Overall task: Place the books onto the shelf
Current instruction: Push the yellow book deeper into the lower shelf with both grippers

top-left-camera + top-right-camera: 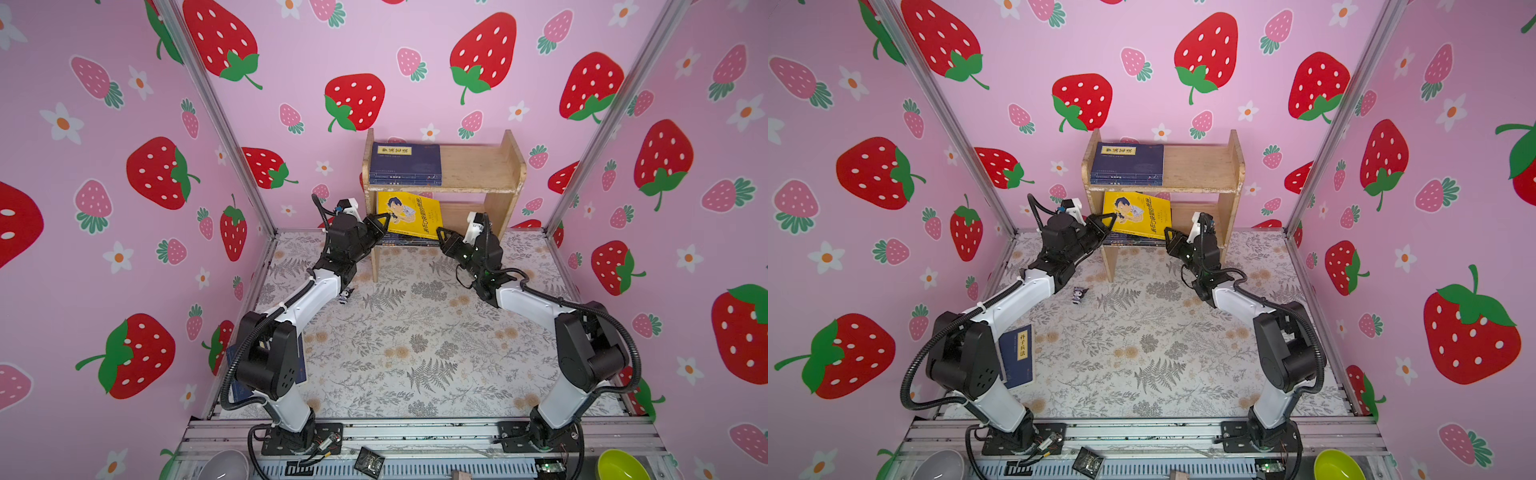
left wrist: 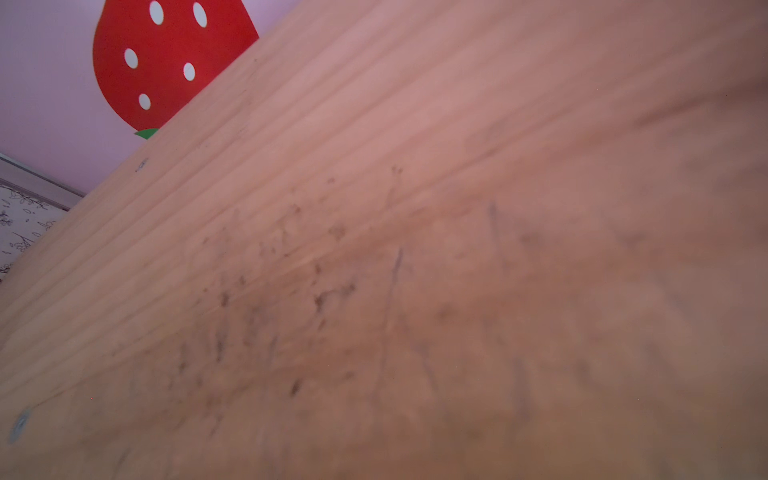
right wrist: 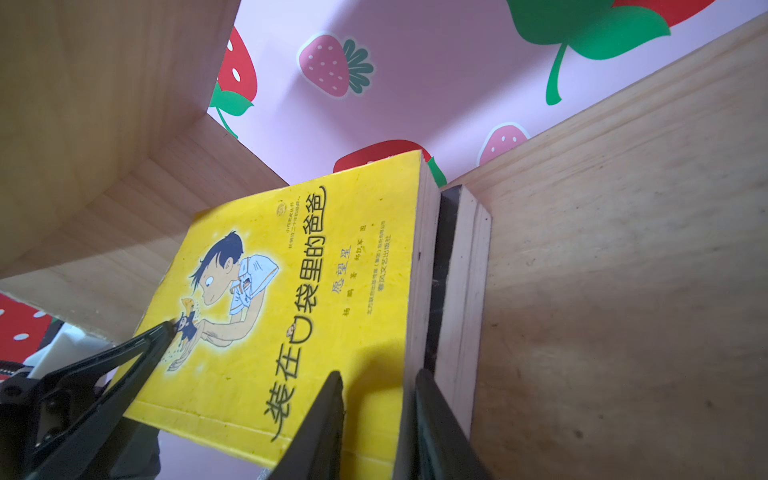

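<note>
Right wrist view: right tool (image 3: 376, 386) straddling yellow book's edge; left tool (image 3: 166, 330) clenched.

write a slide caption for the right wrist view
Right hand straddles the yellow cartoon book's edge inside the wooden shelf.

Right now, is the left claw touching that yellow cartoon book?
Touching. In the right wrist view, the left gripper tip presses on the yellow cartoon paperback book cover with no gap; both top views agree.
</note>
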Action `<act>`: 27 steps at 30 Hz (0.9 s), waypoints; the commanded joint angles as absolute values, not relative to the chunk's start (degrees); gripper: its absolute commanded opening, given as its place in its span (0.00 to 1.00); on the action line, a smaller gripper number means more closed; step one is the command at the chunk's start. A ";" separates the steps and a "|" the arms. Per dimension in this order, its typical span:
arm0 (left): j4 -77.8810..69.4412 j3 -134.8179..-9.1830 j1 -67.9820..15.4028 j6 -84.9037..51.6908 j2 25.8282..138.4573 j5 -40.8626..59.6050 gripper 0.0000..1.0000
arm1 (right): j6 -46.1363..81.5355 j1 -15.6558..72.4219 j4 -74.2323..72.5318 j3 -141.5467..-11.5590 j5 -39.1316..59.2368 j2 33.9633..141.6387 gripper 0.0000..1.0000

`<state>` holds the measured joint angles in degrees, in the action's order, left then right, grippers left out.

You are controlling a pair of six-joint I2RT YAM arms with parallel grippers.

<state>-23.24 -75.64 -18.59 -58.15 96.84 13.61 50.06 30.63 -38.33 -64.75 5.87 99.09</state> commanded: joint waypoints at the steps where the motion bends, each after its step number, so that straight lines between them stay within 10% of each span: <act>1: -24.73 -78.68 -17.75 -59.03 98.08 16.31 0.00 | 49.55 31.20 -38.84 -66.37 7.02 99.99 0.38; 8: -25.94 -78.48 -17.04 -61.61 98.61 18.28 0.00 | 48.50 30.85 -39.02 -66.75 7.36 98.68 0.47; 27: -19.78 -78.97 -17.05 -57.52 97.05 15.16 0.00 | 48.34 32.96 -35.54 -70.41 7.48 103.40 0.32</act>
